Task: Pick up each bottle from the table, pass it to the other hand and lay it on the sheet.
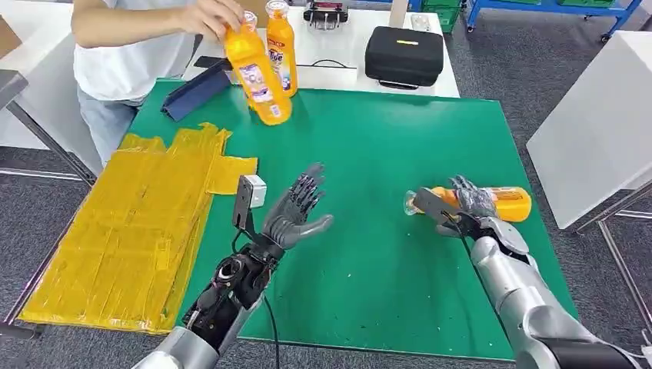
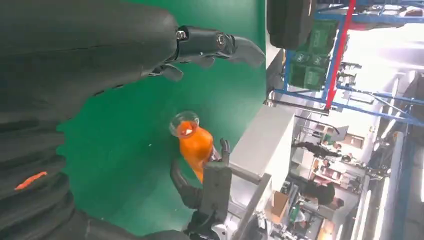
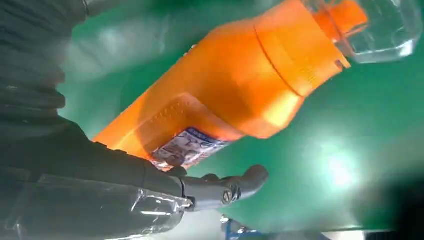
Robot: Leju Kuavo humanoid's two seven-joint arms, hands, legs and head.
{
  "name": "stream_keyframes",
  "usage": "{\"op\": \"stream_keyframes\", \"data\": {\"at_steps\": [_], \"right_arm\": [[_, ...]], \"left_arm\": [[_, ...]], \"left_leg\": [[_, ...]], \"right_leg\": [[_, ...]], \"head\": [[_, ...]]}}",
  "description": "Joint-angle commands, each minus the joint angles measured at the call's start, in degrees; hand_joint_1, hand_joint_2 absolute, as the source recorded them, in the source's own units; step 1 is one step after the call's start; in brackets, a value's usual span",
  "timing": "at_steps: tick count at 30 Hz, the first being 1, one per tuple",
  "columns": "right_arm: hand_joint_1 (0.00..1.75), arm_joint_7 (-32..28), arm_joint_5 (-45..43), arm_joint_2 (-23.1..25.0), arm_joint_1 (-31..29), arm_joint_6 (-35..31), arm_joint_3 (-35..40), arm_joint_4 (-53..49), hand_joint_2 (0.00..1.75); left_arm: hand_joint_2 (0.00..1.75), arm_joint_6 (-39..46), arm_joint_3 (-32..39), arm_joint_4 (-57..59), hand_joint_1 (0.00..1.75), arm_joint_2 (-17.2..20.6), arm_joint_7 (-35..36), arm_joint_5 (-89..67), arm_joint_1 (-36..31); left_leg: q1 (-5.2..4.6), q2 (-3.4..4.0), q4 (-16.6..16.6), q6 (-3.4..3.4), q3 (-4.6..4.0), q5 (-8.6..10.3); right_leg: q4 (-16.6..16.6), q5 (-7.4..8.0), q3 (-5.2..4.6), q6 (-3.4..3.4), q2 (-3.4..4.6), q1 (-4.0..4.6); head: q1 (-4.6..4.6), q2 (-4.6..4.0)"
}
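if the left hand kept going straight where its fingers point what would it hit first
Probably nothing soon: the open left hand points up across bare green mat. Far ahead sits the black case, though depth is unclear.

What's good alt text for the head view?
The robot's right hand grips an orange bottle lying on the green table; its left hand waits open mid-table, beside a yellow sheet.

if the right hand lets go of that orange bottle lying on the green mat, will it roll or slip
Probably it would roll: the orange bottle is round-bodied and lies on its side on the flat green mat. Its smooth plastic looks somewhat slippery under the right hand. It looks full, so likely heavy for its size.
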Motion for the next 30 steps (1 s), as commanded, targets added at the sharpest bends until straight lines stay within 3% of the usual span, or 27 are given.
{"op": "stream_keyframes", "data": {"at_steps": [1, 4, 6, 7, 8, 18, 27, 30], "right_arm": [[0.00, 1.53, 0.45, -0.96, -2.67, -0.30, 2.61, 4.59, 1.75], [0.00, 8.19, 4.36, -1.92, -3.74, -1.11, 5.81, 6.14, 1.75], [0.73, 11.59, 6.50, -2.29, -3.80, -0.51, 7.33, 6.90, 1.75], [1.61, 12.66, 7.03, -2.34, -3.58, -0.84, 7.76, 6.93, 1.75], [1.75, 13.71, 7.76, -2.35, -3.55, -0.62, 8.38, 7.16, 1.75], [1.75, 16.11, 9.02, -1.60, -3.54, -0.40, 8.19, 7.13, 1.75], [1.75, 14.81, 8.94, -1.60, -2.73, -1.17, 7.55, 6.71, 1.75], [1.75, 11.53, 7.88, -0.93, -2.12, -2.07, 6.37, 6.14, 1.75]], "left_arm": [[1.75, 0.27, -0.31, 4.02, 0.00, 1.30, 0.14, 0.46, -2.59], [1.75, 0.64, -0.52, 3.58, 0.00, 1.21, 0.70, 0.79, -2.67], [1.75, 0.71, -0.74, 3.41, 0.00, 1.16, 1.00, 1.03, -2.76], [1.75, 0.82, -0.81, 3.30, 0.00, 1.16, 1.02, 1.06, -2.73], [1.75, 0.82, -0.85, 3.22, 0.00, 1.12, 1.06, 1.15, -2.72], [1.75, 0.61, -0.76, 2.90, 0.00, 0.84, 1.52, 1.26, -3.04], [1.75, 0.31, -0.68, 3.15, 0.00, 0.72, 1.69, 1.24, -3.33], [1.75, 0.46, -0.57, 3.18, 0.00, 0.85, 1.39, 1.18, -3.24]], "left_leg": [[0.09, 0.13, 0.01, -0.23, 0.31, -0.16], [0.08, 0.13, 0.03, -0.20, 0.25, -0.15], [0.06, 0.09, 0.02, -0.14, 0.15, -0.09], [0.07, 0.08, 0.02, -0.18, 0.23, -0.13], [0.05, 0.01, 0.00, -0.12, 0.11, -0.05], [0.07, 0.01, 0.00, -0.09, 0.17, -0.03], [0.10, 0.04, 0.00, -0.10, 0.23, -0.03], [0.16, 0.10, 0.00, -0.21, 0.41, -0.12]], "right_leg": [[-0.07, -0.11, 0.34, -0.19, 0.07, 0.10], [-0.05, -0.10, 0.27, -0.17, 0.08, 0.09], [-0.04, -0.05, 0.17, -0.12, 0.05, 0.06], [-0.04, -0.09, 0.26, -0.16, 0.03, 0.07], [-0.04, -0.05, 0.14, -0.11, -0.02, 0.05], [-0.07, -0.05, 0.21, -0.12, -0.04, 0.07], [-0.08, -0.03, 0.25, -0.14, -0.02, 0.10], [-0.13, -0.04, 0.44, -0.16, 0.02, 0.16]], "head": [[0.02, 0.00], [0.00, 0.00], [0.02, 0.00], [0.00, 0.00], [0.02, 0.00], [0.04, 0.00], [0.02, 0.00], [0.00, 0.00]]}}
